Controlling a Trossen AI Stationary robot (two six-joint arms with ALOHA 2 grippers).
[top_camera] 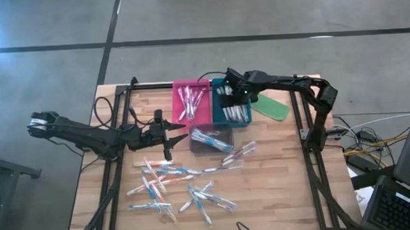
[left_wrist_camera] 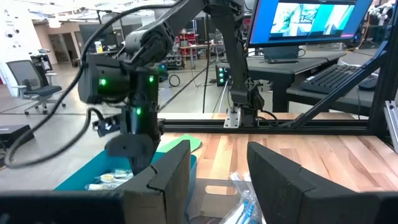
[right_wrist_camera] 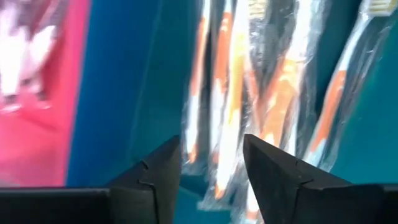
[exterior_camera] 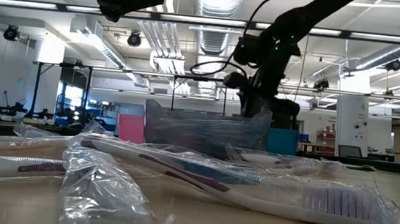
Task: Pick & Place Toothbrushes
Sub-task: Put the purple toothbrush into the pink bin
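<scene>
Partly done: wrapped toothbrushes (top_camera: 234, 114) already in pink tray (top_camera: 178, 90), teal tray (top_camera: 217, 107) and clear tray (top_camera: 211, 140). Many loose brushes (top_camera: 172, 188) left near. Right gripper (top_camera: 226, 88) over teal tray, fingers apart, empty; left gripper (top_camera: 177, 137) beside clear tray, fingers apart, empty.

Pink tray (top_camera: 180, 94), teal tray (top_camera: 219, 118), green oblong piece (top_camera: 270, 106), orange-accented toothbrushes (right_wrist_camera: 249, 93), light wood table (top_camera: 277, 181).

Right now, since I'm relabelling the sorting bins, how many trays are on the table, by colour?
Pink tray: 1
Teal tray: 1
Clear tray: 1
Total: 3 trays
</scene>
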